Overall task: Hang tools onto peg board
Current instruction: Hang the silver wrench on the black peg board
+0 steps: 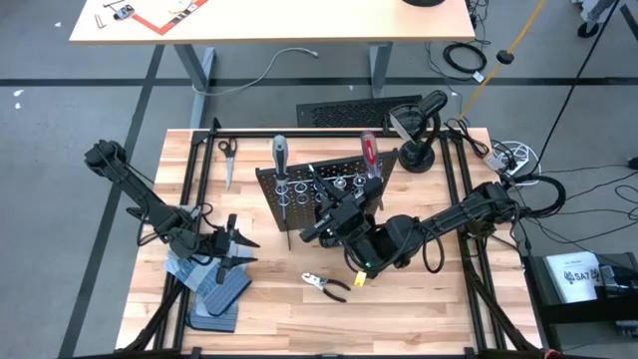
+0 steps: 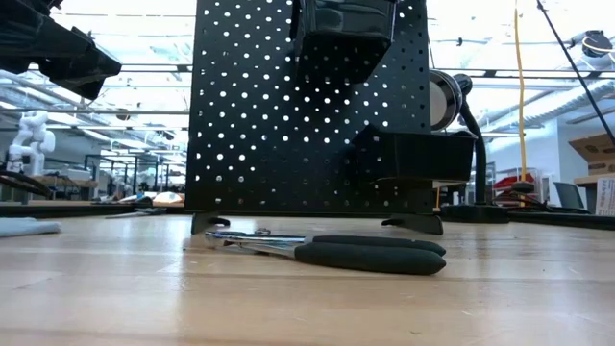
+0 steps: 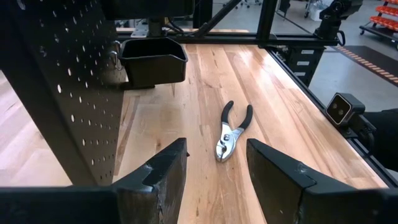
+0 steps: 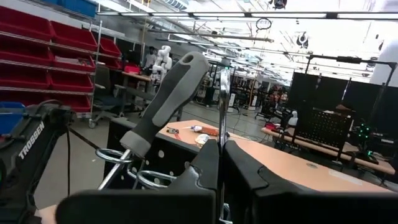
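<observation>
Between the right gripper's (image 4: 219, 163) closed fingers sits a thin silver wrench (image 4: 222, 102), shank upright, pinched tight. Right arm reaches in high from the table's right edge, elbow bent, wrist turned up at the front face of the peg board (image 1: 319, 194). Just beside the gripper, the grey-handled screwdriver (image 4: 168, 99) already sits tilted through a silver ring (image 4: 117, 155) on the board. Further along the same ring row stands the red-handled screwdriver (image 1: 369, 155). Black bin (image 3: 153, 59) hangs on the board face near the wrist.

Near the right forearm, on the table's bare wood (image 1: 439, 319) in front of the board, the black-and-silver pliers (image 1: 327, 285) lie flat, handles away from the board, untouched.

Left gripper (image 1: 231, 246) waits well apart on the left side of the table, arm folded down from the left rear corner, jaws partly open and holding nothing, hovering over the blue-grey work gloves (image 1: 216, 294). Its fingers (image 3: 163, 177) point toward the pliers. A pair of scissors (image 1: 228, 152) lies behind it, near the table's far edge.
</observation>
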Available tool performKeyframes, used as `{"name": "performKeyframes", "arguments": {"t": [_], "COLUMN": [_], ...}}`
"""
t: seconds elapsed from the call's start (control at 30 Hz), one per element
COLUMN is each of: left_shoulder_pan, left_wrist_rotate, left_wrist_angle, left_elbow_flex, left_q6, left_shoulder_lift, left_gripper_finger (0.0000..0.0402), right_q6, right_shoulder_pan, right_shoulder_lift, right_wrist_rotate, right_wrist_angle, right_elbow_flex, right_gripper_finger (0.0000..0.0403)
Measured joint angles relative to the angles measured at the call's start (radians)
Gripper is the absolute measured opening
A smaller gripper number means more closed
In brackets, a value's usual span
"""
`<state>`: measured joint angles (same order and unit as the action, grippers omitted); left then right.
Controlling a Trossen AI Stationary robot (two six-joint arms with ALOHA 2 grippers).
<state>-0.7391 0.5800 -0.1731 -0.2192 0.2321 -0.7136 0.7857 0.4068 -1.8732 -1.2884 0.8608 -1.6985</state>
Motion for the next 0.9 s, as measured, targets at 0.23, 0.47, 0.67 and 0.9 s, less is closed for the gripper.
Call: {"name": "performKeyframes", "arguments": {"t": [0.23,0.47,0.67,0.9], "left_shoulder_pan": [0.0,0.0,0.0,0.0], "left_wrist_rotate": [0.0,0.0,0.0,0.0], "left_wrist_angle": [0.0,0.0,0.001,0.001], "left_elbow_flex": [0.0,0.0,0.0,0.0], "left_q6": [-0.001,0.0,0.0,0.001], "left_shoulder_lift": [0.0,0.0,0.0,0.0], "left_gripper_finger": [0.0175,0.0175,0.0175,0.0175], "right_q6": [0.007,-0.006,-0.034,-0.023], "right_shoulder_pan": [0.001,0.001,0.0,0.0], "right_shoulder_lift": [0.0,-0.002,-0.014,-0.014], "right_wrist_rotate": [-0.013,-0.012,0.023,0.023], "right_wrist_angle": [0.0,-0.004,-0.005,-0.005], "right_elbow_flex": [0.0,0.0,0.0,0.0], "right_gripper_finger": [0.0003,0.0003,0.0003,0.0002]}}
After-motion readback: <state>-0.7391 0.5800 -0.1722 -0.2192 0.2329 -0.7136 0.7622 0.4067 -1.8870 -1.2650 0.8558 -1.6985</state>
